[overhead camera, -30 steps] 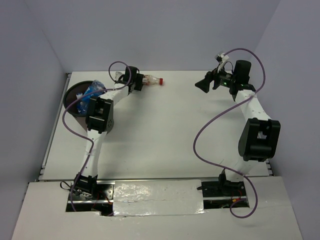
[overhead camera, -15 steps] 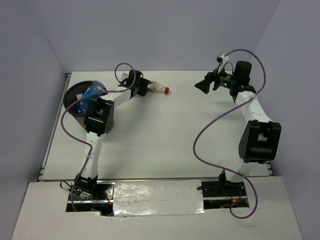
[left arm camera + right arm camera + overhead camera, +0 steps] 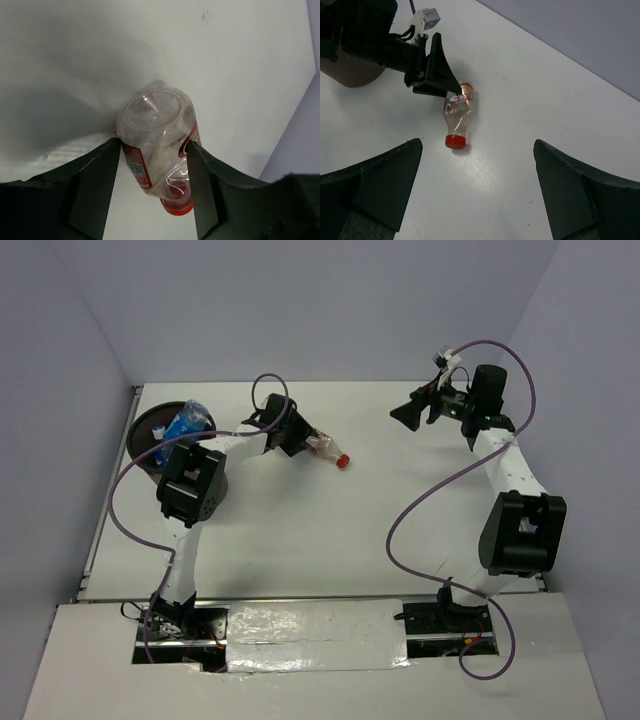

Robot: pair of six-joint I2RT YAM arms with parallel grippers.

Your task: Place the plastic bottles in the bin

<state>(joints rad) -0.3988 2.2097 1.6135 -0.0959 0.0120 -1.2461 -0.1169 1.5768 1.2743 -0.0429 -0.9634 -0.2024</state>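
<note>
A squat clear bottle with a red cap [image 3: 327,449] lies tilted on the white table, cap pointing to the near right. My left gripper [image 3: 300,440] is part open around its base end. The left wrist view shows the bottle [image 3: 157,135] between both fingers, cap down. It also shows in the right wrist view [image 3: 457,117], with the left gripper [image 3: 451,90] behind it. The dark brown bin [image 3: 137,437] stands at the far left with blue-labelled bottles [image 3: 185,424] sticking out of it. My right gripper [image 3: 404,412] is open and empty at the far right, above the table.
Purple cables loop over both arms. The left arm's elbow block [image 3: 190,485] sits just in front of the bin. The enclosure walls close in at the back and both sides. The bin's edge shows at the upper left of the right wrist view [image 3: 350,75].
My left gripper has swung right and towards the near side, away from the bin, carrying the red-capped bottle with it. The right arm has barely moved.
</note>
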